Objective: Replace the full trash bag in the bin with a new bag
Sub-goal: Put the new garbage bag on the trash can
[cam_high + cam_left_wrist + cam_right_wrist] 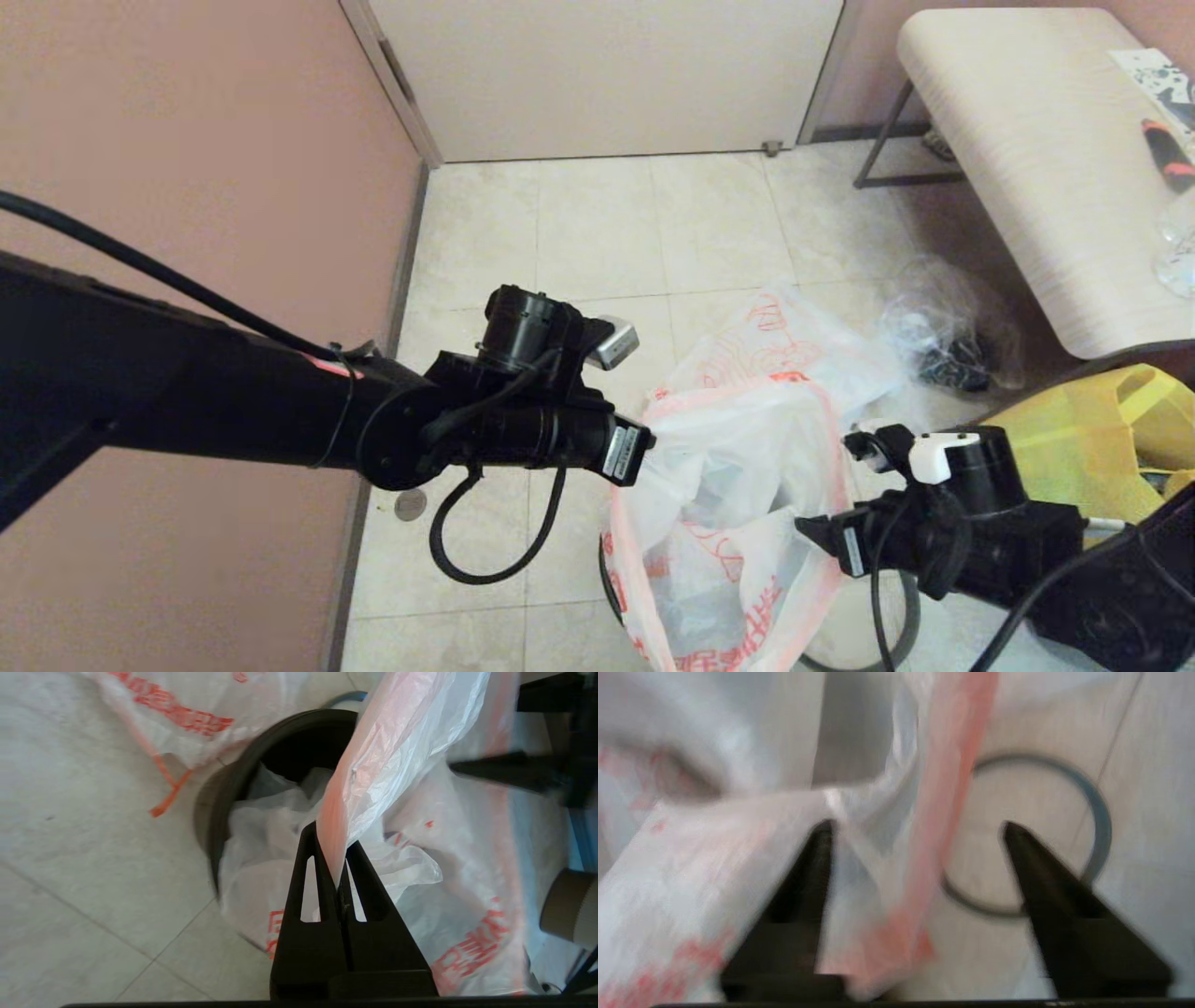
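My left gripper (332, 840) (646, 446) is shut on the orange-edged rim of the new bag (738, 485) (397, 765). It is a thin white carrier bag, and no bottles show through it. The bag is held up over the bin (219, 798) (605, 571), and its lower part hangs inside. My right gripper (917, 828) (808, 528) is open at the bag's right side, with an orange handle strip (943, 812) hanging loose between its fingers. The full trash bag (780, 350) (187, 714) lies heaped on the floor beyond the bin; its contents do not show. The grey rim hoop (1101, 821) (913, 611) lies on the tiles.
A clear bag with dark contents (948, 331) sits under the edge of the pale table (1008, 140). A yellow tote bag (1111, 425) stands at the right. The pink wall (205, 168) runs close on the left, with a closed door (607, 75) ahead.
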### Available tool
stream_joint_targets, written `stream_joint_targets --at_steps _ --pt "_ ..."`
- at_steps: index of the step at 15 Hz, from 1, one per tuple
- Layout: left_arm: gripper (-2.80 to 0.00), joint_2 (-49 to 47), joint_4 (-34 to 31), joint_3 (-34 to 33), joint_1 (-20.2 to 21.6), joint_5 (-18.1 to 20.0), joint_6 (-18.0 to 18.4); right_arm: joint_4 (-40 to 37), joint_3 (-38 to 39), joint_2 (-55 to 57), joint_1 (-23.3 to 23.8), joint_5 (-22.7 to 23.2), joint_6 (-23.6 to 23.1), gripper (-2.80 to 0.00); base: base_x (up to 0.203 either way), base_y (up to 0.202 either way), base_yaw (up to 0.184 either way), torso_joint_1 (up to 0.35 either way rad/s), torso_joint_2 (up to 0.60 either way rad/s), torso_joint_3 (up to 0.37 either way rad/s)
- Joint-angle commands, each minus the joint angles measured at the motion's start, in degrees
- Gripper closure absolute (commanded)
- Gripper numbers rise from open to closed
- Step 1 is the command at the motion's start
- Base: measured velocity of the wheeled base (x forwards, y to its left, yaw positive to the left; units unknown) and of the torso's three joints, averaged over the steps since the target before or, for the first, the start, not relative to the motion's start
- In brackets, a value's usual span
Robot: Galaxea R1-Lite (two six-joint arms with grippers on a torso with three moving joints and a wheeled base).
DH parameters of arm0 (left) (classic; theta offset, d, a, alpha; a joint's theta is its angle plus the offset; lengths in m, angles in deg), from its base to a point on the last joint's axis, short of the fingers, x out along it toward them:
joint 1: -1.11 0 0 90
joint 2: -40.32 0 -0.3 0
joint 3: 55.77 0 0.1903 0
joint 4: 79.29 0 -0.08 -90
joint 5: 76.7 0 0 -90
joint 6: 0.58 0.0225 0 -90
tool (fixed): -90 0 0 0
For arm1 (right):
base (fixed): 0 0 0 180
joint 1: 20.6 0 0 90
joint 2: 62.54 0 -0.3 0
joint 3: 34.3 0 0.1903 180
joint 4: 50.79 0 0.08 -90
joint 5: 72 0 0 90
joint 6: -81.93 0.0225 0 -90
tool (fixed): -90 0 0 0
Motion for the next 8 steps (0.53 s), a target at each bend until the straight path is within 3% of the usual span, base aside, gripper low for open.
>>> stream_joint_targets --at_steps 1,8 --pt "0.00 1.30 0.01 -0.63 1.14 0.06 0.01 1.36 -2.64 4.22 -0.36 -0.24 -0.29 0.00 0.000 0.000 0.000 0.000 0.00 0.000" --pt "0.00 2.69 0.19 -1.68 2.36 -0.30 -1.80 0.93 -5.55 1.73 -3.08 -0.43 0.82 0.00 0.000 0.000 0.000 0.000 0.00 0.000"
